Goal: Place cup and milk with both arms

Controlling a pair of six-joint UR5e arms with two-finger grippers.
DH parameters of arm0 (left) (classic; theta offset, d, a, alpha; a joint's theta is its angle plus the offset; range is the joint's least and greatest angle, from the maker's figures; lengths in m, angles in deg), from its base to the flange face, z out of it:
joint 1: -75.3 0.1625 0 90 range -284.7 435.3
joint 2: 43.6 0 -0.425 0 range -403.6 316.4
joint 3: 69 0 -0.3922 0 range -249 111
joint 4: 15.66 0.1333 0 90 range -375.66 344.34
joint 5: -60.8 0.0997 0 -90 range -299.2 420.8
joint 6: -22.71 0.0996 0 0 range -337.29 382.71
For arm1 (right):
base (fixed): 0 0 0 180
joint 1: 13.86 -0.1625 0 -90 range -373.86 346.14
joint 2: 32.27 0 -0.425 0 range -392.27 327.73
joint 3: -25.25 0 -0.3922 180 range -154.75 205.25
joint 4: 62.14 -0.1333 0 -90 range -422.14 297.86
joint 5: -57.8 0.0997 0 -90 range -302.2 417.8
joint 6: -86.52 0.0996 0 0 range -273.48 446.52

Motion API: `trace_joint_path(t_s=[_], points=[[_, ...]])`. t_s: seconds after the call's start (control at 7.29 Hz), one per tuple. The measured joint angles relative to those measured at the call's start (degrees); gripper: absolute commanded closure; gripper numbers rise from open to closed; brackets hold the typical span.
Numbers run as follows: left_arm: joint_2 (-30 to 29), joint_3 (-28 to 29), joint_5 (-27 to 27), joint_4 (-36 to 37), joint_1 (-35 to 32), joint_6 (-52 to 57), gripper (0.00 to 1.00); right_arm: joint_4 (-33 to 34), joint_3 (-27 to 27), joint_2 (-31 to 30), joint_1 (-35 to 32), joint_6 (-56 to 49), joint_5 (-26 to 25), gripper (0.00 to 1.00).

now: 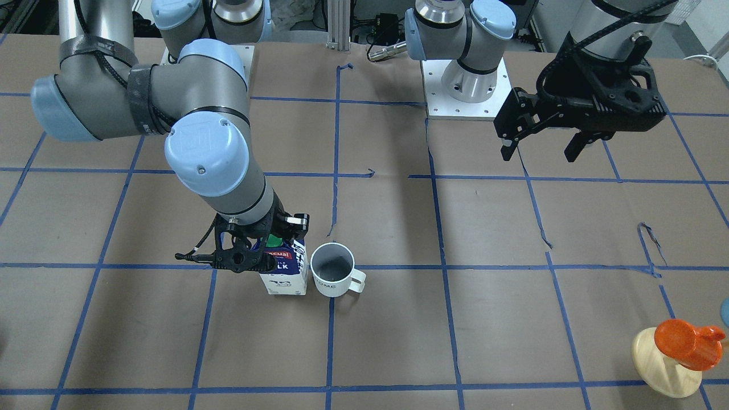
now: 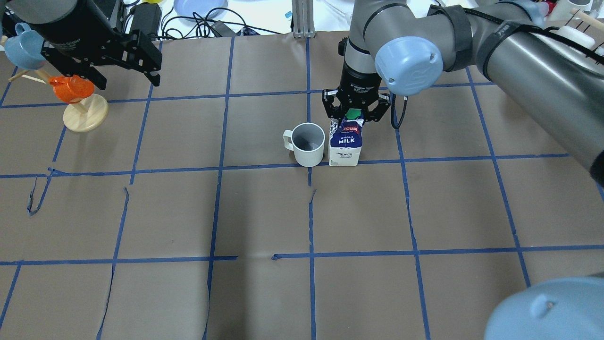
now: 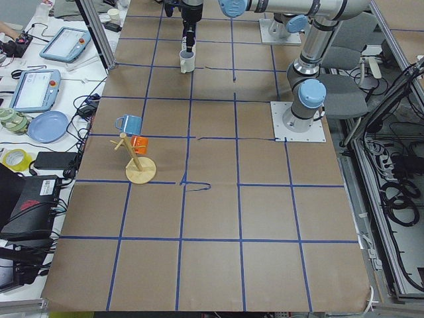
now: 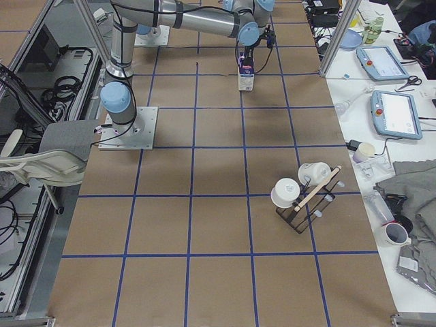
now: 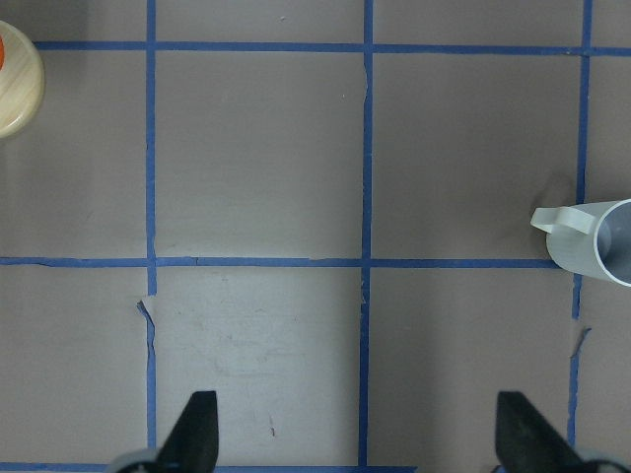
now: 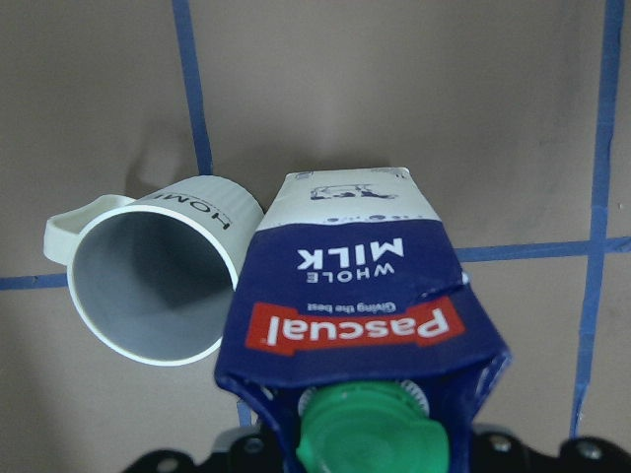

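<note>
1. Nearest you in the overhead view: mug (image 2: 309,146) and milk carton (image 2: 346,144) stand upright mid-table (image 2: 264,212), just beside each other (handle points away from the carton).
2. R gripper (image 2: 355,112) sits on the carton's top, fingers clamped on it by the green cap (image 6: 365,429).
3. Farther back, L gripper (image 5: 355,434) hangs spread wide, nothing btw its fingers, well apart from both, far from the wooden stand (image 2: 85,115) w/ an orange cup (image 2: 71,89).

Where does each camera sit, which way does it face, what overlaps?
Front: across the table, facing the robot; left arm, right arm, cup, milk.
Overhead: behind the robot, looking down; both arms.
Left: table's left end, along it; both arms.
Right: table's right end; right arm, milk.
Left wrist: straight down; left tool, cup.
Right wrist: down on milk and cup.
Both wrists share the cup.
</note>
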Motion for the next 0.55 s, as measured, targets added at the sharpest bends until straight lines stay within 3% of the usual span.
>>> trace_joint_path(t_s=[0.14, 0.55], points=[[0.00, -0.03, 0.00, 0.02, 0.00, -0.04, 0.00, 0.18, 0.32, 0.01, 0.00, -0.01, -0.05, 0.17], [0.00, -0.07, -0.03, -0.04, 0.00, -0.13, 0.00, 0.25, -1.01, -1.25, 0.25, -0.03, -1.38, 0.04]])
